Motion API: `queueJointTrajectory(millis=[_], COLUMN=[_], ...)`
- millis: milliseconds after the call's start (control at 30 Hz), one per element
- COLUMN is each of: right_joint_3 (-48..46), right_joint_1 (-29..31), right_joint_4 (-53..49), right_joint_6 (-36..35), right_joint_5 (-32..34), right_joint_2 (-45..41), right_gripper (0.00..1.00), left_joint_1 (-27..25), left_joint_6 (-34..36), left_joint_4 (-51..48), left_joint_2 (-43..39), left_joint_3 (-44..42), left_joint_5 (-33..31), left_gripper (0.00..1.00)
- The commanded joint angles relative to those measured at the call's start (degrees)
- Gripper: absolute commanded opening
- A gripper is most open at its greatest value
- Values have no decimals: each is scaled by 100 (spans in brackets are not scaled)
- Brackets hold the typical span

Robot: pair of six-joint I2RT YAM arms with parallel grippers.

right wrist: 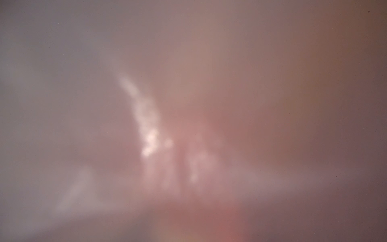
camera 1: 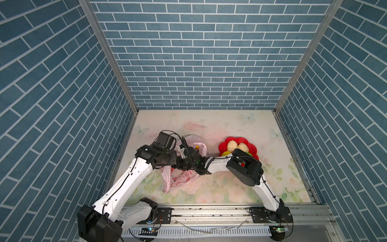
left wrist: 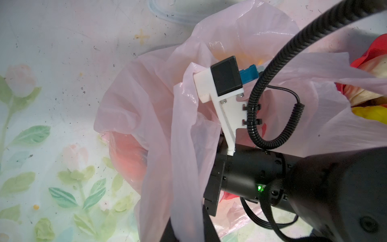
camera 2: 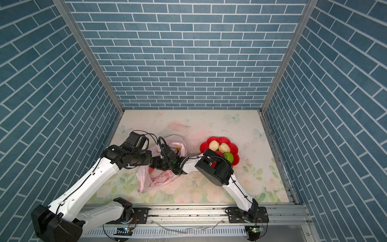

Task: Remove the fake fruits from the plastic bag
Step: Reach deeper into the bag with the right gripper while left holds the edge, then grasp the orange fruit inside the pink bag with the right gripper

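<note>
Right wrist view all pink blur; the plastic bag [left wrist: 150, 109] hides the right pincer [left wrist: 212, 186] fingers

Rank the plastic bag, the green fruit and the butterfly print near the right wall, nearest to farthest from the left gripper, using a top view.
1. plastic bag: left of centre, pinched in the left gripper.
2. green fruit: right of centre, in the red dish.
3. butterfly print: far right, farther back.
</note>
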Motion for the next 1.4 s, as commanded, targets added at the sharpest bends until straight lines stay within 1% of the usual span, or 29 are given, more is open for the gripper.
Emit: queueJointTrajectory(millis=[0,367,767,1033,1367], right_joint_3=[145,196,381,536,622], right_joint_1=[-23,-28,-23,-22,-31], right_joint_4=[355,555,499,492,596], right_joint_6=[319,547,692,786,828], right_joint_5=[-117,-217,-280,-298,-377], right_joint_2=[138,265,472,606,563], right_gripper=[65,65,65,64,64], left_joint_1=[39,29,12,11,-23], left_joint_6=[-19,113,122,125,94], left_joint_4=[29,99,256,295,346], left_joint_2=[-30,25,87,110,125], left_joint_3=[222,429,324,300,254], left_joint_5=[66,76,88,108,116], left_gripper=[17,16,16,15,15])
